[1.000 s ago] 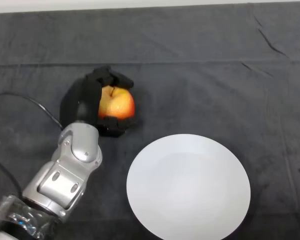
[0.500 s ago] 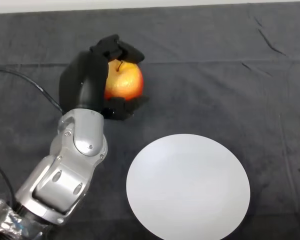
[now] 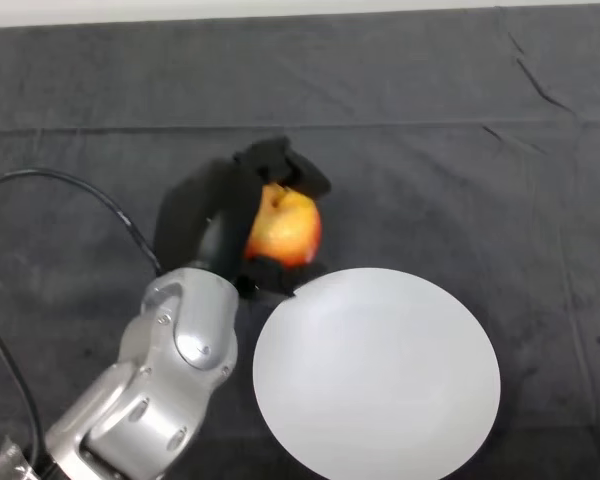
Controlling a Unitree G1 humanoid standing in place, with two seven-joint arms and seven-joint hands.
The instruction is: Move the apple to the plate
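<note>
A red and yellow apple (image 3: 284,227) is held in my black left hand (image 3: 212,222), with the fingers curled over its top and the thumb under it. The hand carries the apple above the cloth, just beyond the upper left rim of the white plate (image 3: 377,372). The plate lies at the lower middle of the head view with nothing on it. My silver-grey arm (image 3: 165,370) comes in from the lower left.
The table is covered by a dark grey cloth (image 3: 460,160) with a fold line running across it near the back. A pale strip of the table's far edge (image 3: 280,8) shows at the top.
My hand has lifted the apple off the cloth and carried it to the right and nearer, from the left of the table to the plate's upper left rim.
</note>
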